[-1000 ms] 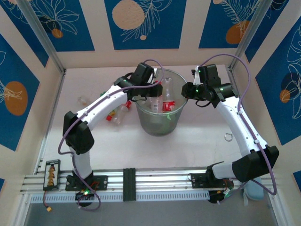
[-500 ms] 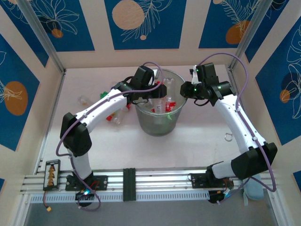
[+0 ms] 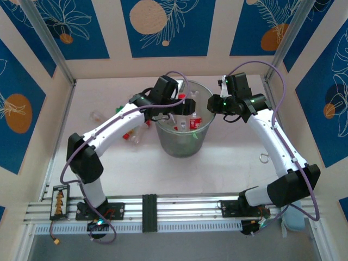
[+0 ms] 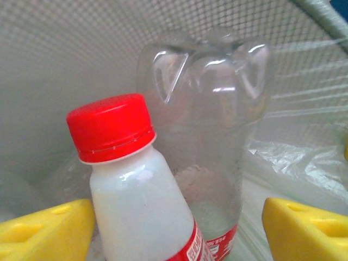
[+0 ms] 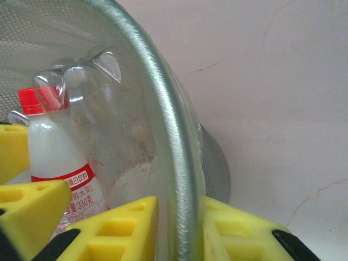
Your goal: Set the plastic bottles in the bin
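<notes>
Reaching farther over the bin (image 3: 182, 144) than a second ago with the left gripper (image 3: 186, 106), now spread wide, red-capped bottle (image 4: 136, 206) let go and upright inside beside a clear bottle (image 4: 206, 136). Still pinching the rim with the right gripper (image 3: 216, 103). Loose bottles (image 3: 133, 134) lying left of it.

Left fingers (image 4: 46, 231) spread wide, right fingers (image 5: 117, 228) narrowly parted.

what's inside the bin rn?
The bin holds at least a red-capped bottle, upright, and a clear bottle standing base-up behind it. The left gripper covers part of the opening in the top view, so the full count is hidden.
</notes>
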Tool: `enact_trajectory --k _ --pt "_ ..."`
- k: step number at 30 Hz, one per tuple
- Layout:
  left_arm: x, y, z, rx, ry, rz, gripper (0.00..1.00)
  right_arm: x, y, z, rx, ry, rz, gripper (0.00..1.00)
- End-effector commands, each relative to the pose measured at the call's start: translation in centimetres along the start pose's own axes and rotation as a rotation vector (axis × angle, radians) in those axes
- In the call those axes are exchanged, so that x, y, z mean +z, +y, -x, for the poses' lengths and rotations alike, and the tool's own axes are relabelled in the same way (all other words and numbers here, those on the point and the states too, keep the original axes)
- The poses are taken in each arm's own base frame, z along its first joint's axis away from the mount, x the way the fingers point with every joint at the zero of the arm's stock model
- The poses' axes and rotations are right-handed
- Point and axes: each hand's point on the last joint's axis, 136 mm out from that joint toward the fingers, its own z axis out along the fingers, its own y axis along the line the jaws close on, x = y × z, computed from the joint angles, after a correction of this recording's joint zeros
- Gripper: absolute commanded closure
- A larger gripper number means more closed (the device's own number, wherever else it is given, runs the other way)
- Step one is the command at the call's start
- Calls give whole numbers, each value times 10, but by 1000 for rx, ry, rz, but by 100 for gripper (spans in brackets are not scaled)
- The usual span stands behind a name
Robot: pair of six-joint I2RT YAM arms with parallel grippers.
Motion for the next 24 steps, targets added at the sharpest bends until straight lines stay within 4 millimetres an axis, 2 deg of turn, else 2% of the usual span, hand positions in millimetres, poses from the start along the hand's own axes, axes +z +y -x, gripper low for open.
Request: enact_trajectory --k 1,6,17,24 --pt "-35 -10 21 48 -73 -1 11 3 6 -15 -13 73 17 76" --pt "-49 -13 30 71 -102 2 1 2 6 -16 -12 70 13 76" --pt "-78 -17 43 86 -164 8 0 -1 10 -12 -9 37 29 76" --pt "-96 -11 46 85 -191 24 0 -10 16 -6 -14 0 57 64"
